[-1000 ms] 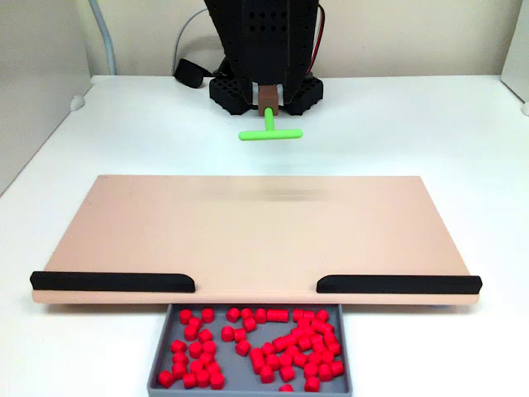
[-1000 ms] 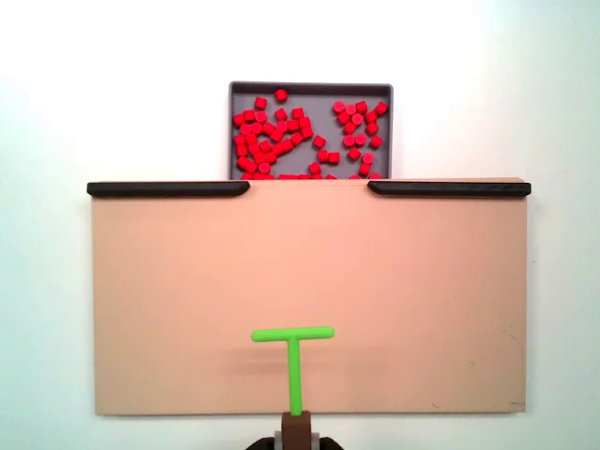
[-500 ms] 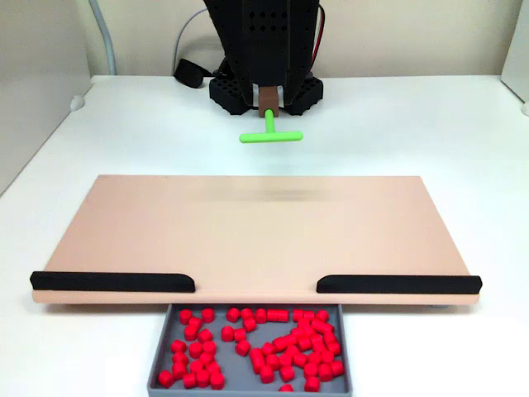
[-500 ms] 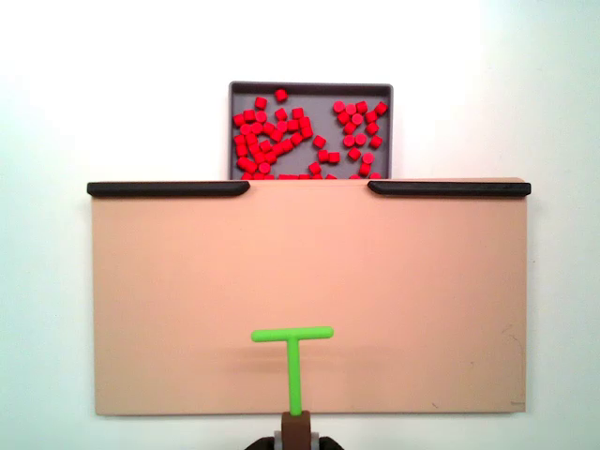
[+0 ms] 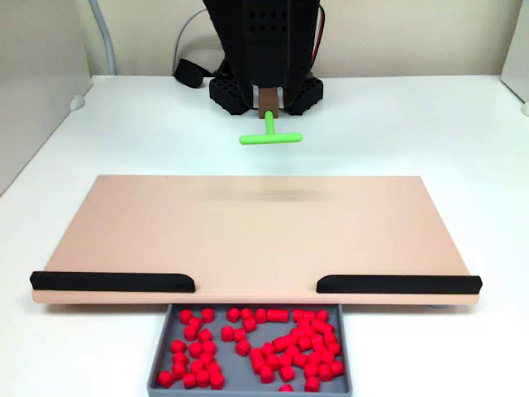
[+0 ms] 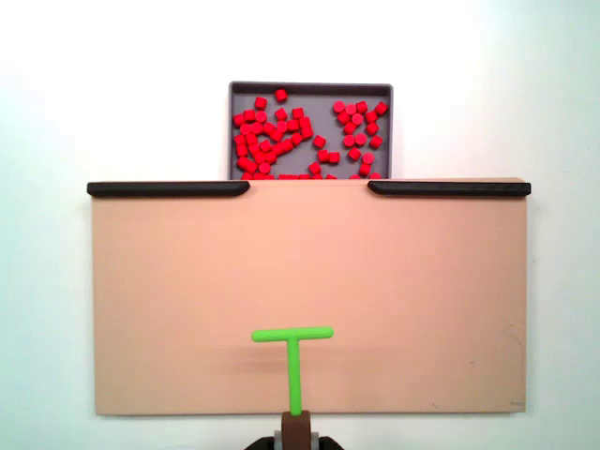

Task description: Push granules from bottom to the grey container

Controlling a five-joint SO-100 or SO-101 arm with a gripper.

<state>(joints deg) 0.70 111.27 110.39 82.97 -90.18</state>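
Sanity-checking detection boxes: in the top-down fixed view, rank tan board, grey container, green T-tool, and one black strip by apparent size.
1. Tan board
2. Grey container
3. Black strip and green T-tool: close in apparent area, and the tool may sit nearer the camera, so unranked.

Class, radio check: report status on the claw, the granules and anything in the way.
Claw state unclear; green T-tool raised at the tan board's near edge. Granules all in grey container. Nothing blocks the gap between the black strips.

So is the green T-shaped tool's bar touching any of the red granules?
Apart. In a fixed view from above, the green T-shaped tool sits near the tan board's lower edge, and bare board separates it from the granules in the grey container.
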